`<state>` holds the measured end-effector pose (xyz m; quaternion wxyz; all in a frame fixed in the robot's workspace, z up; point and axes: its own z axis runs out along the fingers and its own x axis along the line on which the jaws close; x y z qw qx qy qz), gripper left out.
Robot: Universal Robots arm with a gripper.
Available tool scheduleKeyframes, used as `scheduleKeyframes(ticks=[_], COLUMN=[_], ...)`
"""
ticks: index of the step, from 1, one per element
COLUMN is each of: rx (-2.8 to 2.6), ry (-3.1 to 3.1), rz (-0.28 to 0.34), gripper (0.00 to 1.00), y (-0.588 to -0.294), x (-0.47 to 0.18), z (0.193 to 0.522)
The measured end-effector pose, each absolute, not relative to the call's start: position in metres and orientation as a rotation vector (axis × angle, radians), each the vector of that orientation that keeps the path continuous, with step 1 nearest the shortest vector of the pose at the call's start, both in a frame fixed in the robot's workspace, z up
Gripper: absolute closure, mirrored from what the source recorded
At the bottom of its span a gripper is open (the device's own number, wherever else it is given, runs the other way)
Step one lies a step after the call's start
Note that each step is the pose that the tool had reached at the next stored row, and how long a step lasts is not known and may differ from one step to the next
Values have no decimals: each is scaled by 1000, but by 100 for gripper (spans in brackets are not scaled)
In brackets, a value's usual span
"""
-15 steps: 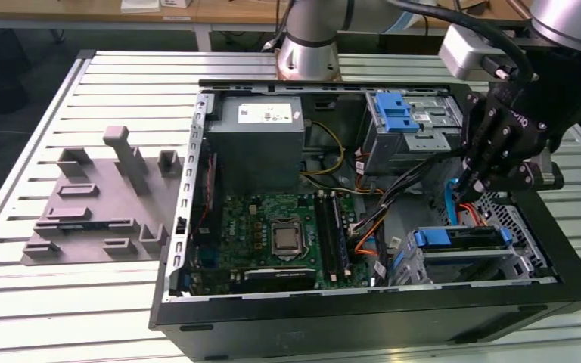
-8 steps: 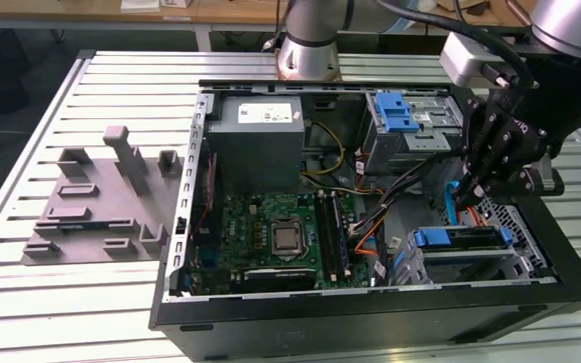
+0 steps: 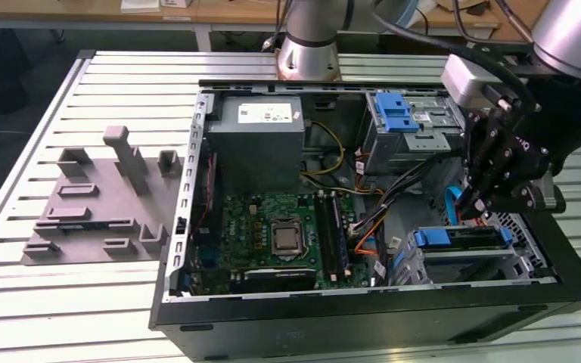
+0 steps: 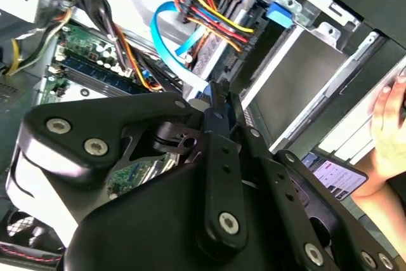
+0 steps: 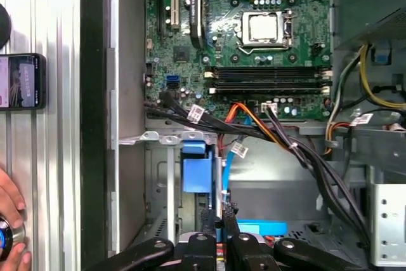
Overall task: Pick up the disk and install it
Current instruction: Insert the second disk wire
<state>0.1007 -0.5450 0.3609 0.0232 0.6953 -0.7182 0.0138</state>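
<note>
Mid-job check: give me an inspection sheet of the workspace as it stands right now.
Surface: slatted metal table, carrying the open computer case.
Job's things: disk lying in a bay at the case's end on the exterior view's right, its blue carrier showing.
Clutter: grey fixture plate beside the case; phone on the table.
Grippers: gripper inside the case, just above the disk.
Cables: light-blue data cable and coloured power bundle close to the gripper.
Surroundings: a person's hand resting on the table near the phone.
</note>
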Motion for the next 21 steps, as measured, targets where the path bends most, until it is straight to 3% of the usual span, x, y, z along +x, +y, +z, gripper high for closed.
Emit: scheduleKeyframes(ticks=[21], rx=[2145], ry=[-2221], rz=[28], gripper=[84], y=[-552], x=[111], z=[341])
